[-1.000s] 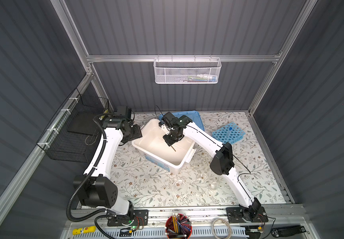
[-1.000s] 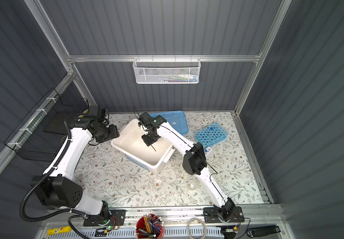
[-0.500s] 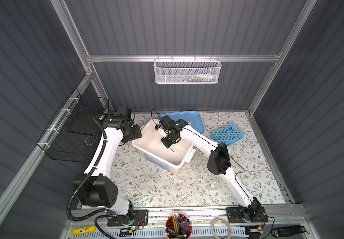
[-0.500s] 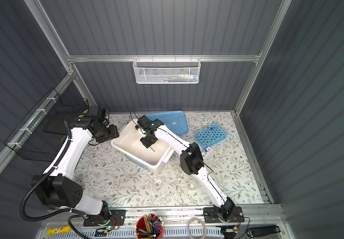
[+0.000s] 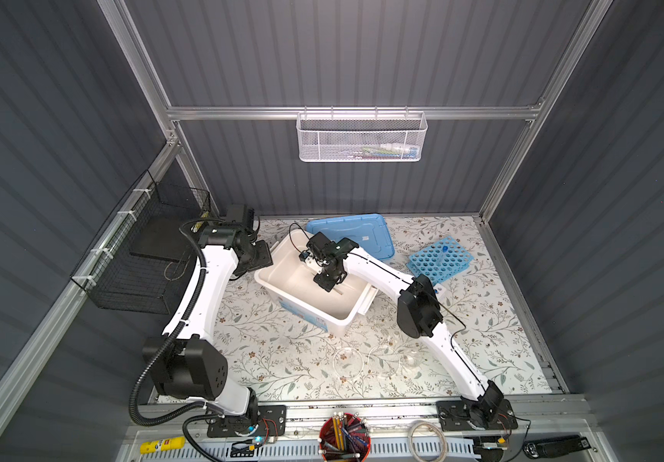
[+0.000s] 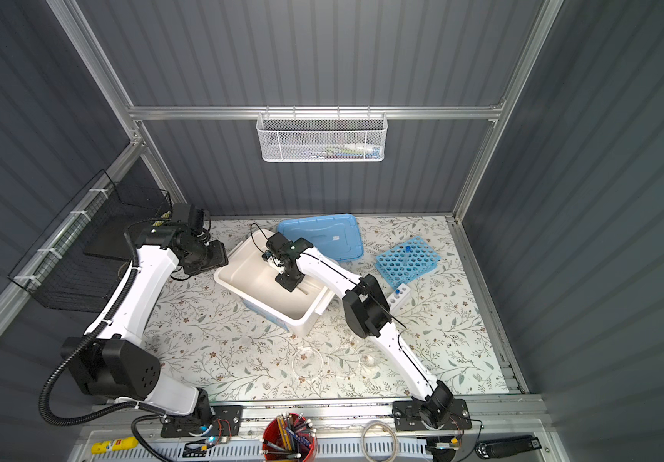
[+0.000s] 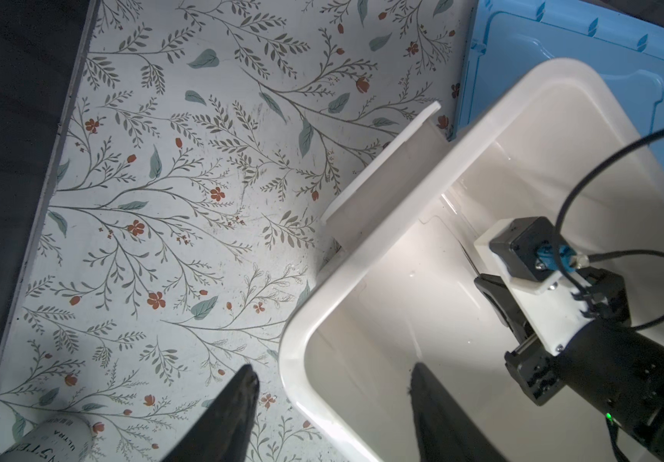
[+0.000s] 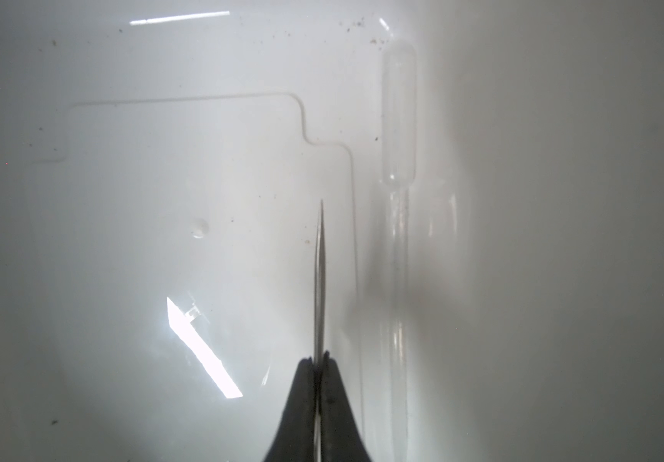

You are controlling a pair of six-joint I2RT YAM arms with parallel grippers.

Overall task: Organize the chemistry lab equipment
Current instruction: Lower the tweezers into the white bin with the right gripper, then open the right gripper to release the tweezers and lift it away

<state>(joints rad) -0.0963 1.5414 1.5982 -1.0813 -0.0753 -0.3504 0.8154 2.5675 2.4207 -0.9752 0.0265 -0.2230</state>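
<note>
My right gripper (image 8: pixel 319 362) is shut on thin metal tweezers (image 8: pixel 319 280), whose tip points down at the floor of the white bin (image 5: pixel 294 276). A clear pipette (image 8: pixel 398 120) lies along the bin wall beside them. In both top views the right gripper (image 5: pixel 324 282) (image 6: pixel 288 285) hangs inside the bin. My left gripper (image 7: pixel 334 372) is open and hovers above the bin's rim. Two round glass dishes (image 5: pixel 348 362) (image 5: pixel 384 360) and a small glass vessel (image 5: pixel 410 360) stand on the floral mat in front.
A blue lid (image 5: pixel 350 234) lies behind the bin. A blue tube rack (image 5: pixel 440 260) at the back right holds a blue-capped tube (image 5: pixel 445 249). A black wire basket (image 5: pixel 142 256) hangs on the left wall. A white bottle (image 7: pixel 50 436) lies by the left gripper.
The right gripper, still holding the tweezers, has shifted slightly left and sunk lower into the bin. The left arm has stayed put.
</note>
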